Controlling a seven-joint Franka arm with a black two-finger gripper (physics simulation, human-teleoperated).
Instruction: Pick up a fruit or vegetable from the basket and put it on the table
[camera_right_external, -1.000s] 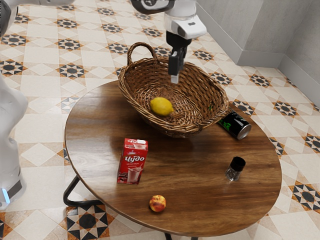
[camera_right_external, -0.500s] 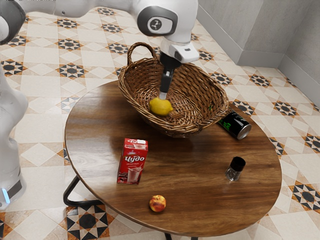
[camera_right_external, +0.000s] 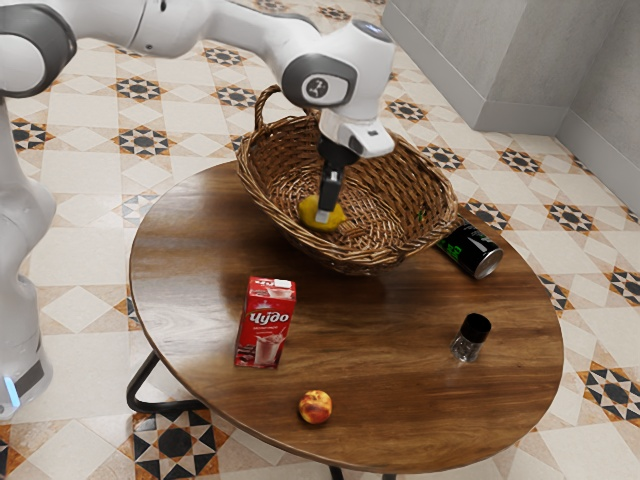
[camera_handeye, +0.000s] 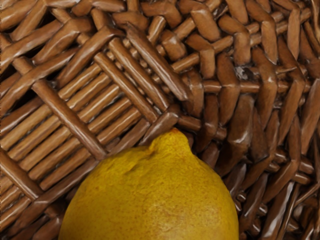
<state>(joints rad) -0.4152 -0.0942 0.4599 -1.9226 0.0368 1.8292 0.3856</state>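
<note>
Glossy brown wicker basket (camera_handeye: 260, 95) around lemon (camera_handeye: 155, 195): deep yellow, brown-flecked, knobbly tip. Jaws at lemon, whether gripping, cannot tell.

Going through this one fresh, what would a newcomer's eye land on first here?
Probably the yellow lemon, which looms large in the wrist view and lies inside the wicker basket, with the gripper lowered right to it. Next comes the bright red carton, upright on the round wooden table, with a small red-and-yellow fruit near the table's edge.
</note>
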